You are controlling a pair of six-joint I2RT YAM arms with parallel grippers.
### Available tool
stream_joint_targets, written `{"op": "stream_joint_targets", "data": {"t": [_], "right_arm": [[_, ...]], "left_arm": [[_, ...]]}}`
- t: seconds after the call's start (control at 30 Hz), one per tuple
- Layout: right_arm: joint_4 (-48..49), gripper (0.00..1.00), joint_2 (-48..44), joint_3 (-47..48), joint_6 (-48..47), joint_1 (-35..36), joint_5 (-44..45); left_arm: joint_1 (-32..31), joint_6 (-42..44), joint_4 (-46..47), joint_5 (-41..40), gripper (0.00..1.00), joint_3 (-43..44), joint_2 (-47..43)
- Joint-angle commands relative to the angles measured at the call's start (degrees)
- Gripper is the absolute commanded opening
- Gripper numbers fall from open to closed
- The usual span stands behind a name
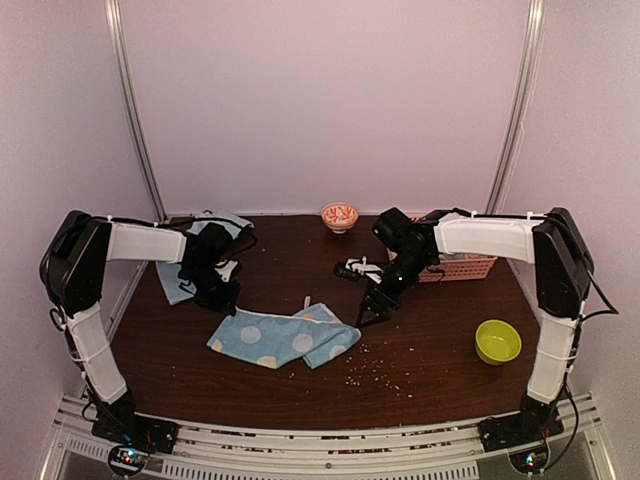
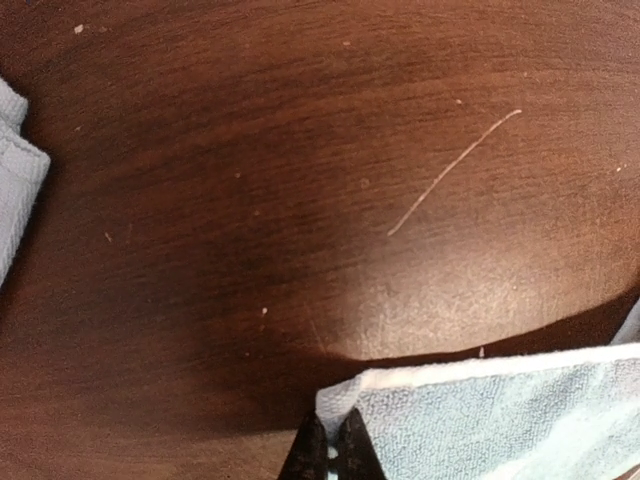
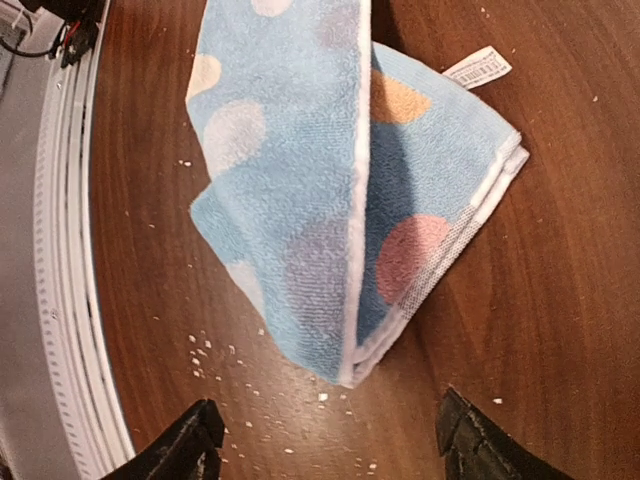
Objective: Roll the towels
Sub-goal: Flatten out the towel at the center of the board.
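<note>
The spotted light-blue towel (image 1: 285,338) lies loosely folded at the table's middle; in the right wrist view (image 3: 300,200) its folded corner points at my fingers. My right gripper (image 1: 372,312) (image 3: 330,445) is open and empty, with its jaws wide apart just short of that corner. My left gripper (image 1: 222,298) (image 2: 330,450) is shut on a white-hemmed corner of a light-blue towel (image 2: 480,420), apparently the spotted one's left end. The plain towel (image 1: 185,270) lies at the back left under my left arm, and its edge shows in the left wrist view (image 2: 15,170).
A pink lattice basket (image 1: 462,266) stands at the back right behind my right arm. A lime-green bowl (image 1: 497,341) sits front right. A small orange-patterned bowl (image 1: 339,216) is at the back centre. Crumbs (image 1: 375,370) dot the table.
</note>
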Motion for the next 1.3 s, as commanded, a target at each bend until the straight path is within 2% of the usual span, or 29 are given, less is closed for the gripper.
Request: {"op": "stream_joint_targets", "data": {"t": [0.0, 0.1, 0.17, 0.2, 0.27, 0.33, 0.37, 0.4, 0.5, 0.6, 0.67, 0.77, 0.87, 0.93, 0.97, 1.07, 1.17, 1.27], "right_arm": [[-2.5, 0.98, 1.6, -1.6, -1.9, 2.3, -3.5], [2.5, 0.99, 2.4, -2.3, 1.6, 3.8, 0.5], [4.0, 0.86, 4.2, -0.9, 2.8, 4.5, 1.3], [4.4, 0.76, 5.2, -0.1, 3.7, 4.6, 1.7], [4.0, 0.39, 6.9, 2.1, 4.5, 4.8, 1.9], [4.3, 0.1, 7.1, 2.8, 5.5, 4.8, 3.1], [4.6, 0.0, 6.4, 2.8, 6.1, 4.8, 4.4], [4.9, 0.0, 5.4, 2.8, 6.5, 4.8, 6.1], [2.9, 0.0, 1.8, 5.1, 5.5, 4.5, 12.7], [-1.6, 0.0, -2.1, 14.2, 4.7, 3.2, 20.4], [-0.2, 0.0, -6.2, 19.1, 6.2, 1.1, 26.4], [5.4, 0.0, -14.6, 15.4, 5.9, 0.1, 29.8], [3.8, 0.19, -22.0, 3.6, 1.6, 1.8, 24.7], [1.0, 0.4, -26.1, -4.6, -1.5, 4.1, 19.8], [0.2, 0.49, -28.0, -8.8, -2.7, 5.4, 18.2], [-1.6, 0.78, -31.9, -16.7, -5.4, 7.6, 14.7], [-4.5, 0.86, -32.5, -14.9, -5.7, 7.6, 13.2], [-4.2, 0.93, -32.3, -11.6, -3.3, 5.8, 15.2]], "left_arm": [[0.3, 0.7, 1.3, 1.3, 0.0, -0.4, -4.4], [0.2, 0.7, 1.1, 0.7, 0.0, -0.6, -6.3], [0.2, 0.6, 0.9, 0.6, 0.0, -0.6, -6.5], [0.3, 0.6, 0.9, 0.6, 0.0, -0.6, -6.6], [0.2, 0.5, 0.8, 0.7, 0.0, -0.8, -6.8], [0.3, 0.5, 0.1, 0.5, 0.0, -0.3, -7.1], [0.2, 0.7, -0.6, 0.0, 0.0, 0.6, -7.3], [0.2, 1.0, -1.9, -0.6, 0.0, 1.7, -7.5], [0.2, 2.5, -5.9, -4.7, 0.0, 7.7, -8.7], [0.2, 4.2, -7.1, -9.3, 0.0, 15.2, -13.0], [0.2, 5.5, -5.5, -12.2, 0.0, 18.0, -17.3], [0.3, 9.0, -2.2, -7.9, 0.0, 16.2, -24.4], [0.2, 7.1, -2.3, 2.3, 0.0, 8.3, -29.8], [-0.8, 6.1, -2.9, 13.0, 0.0, 1.3, -32.6], [-1.5, 5.7, -4.9, 14.8, 0.0, -0.9, -33.6], [-2.1, 7.6, -12.9, 14.7, 0.14, -3.6, -34.7], [-2.2, 6.8, -14.4, 7.0, 0.35, -4.5, -35.3], [-2.1, 5.8, -13.6, 4.4, 0.41, -3.7, -33.8]]}}
